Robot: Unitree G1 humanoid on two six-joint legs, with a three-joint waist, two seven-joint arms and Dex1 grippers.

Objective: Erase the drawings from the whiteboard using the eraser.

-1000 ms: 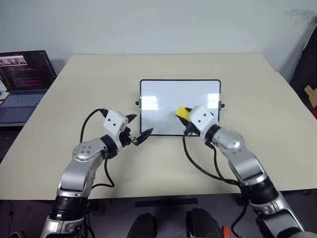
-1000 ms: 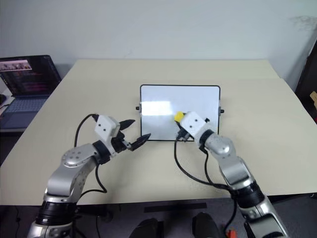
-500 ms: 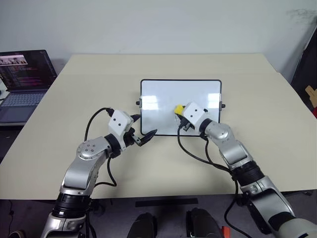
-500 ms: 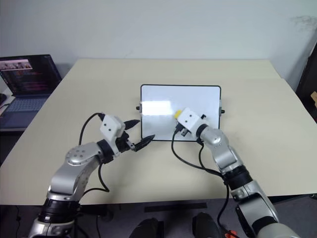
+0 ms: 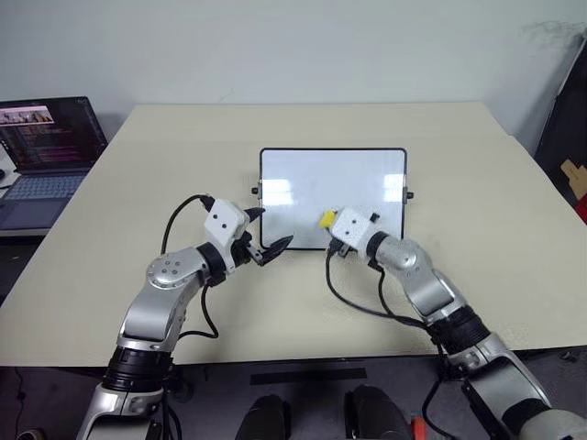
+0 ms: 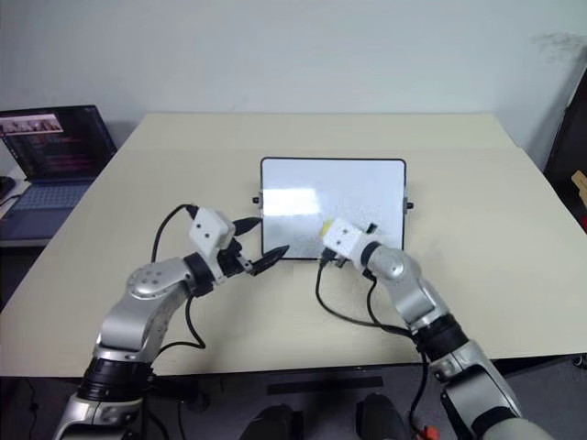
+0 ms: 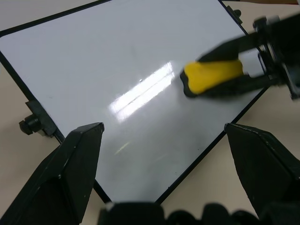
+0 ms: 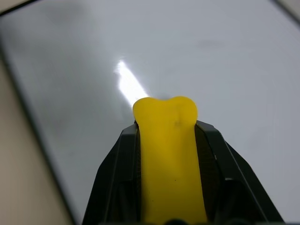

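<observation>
Clamping the eraser point(image 5: 326, 218), the right hand point(image 5: 332, 223) has slid toward the whiteboard point(image 5: 303, 179)'s near edge.

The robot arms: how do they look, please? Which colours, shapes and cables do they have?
Both arms have rounded silver-grey metal segments with black joints. Each wrist carries a white box-shaped housing, and a loose black cable loops from it back along the arm. The left tool and right tool each have two black tapered, pointed fingers.

place: likely office or lab | cues: beige table point(image 5: 138, 183), open laptop point(image 5: 46, 151), plain wall point(image 5: 275, 46)
</observation>
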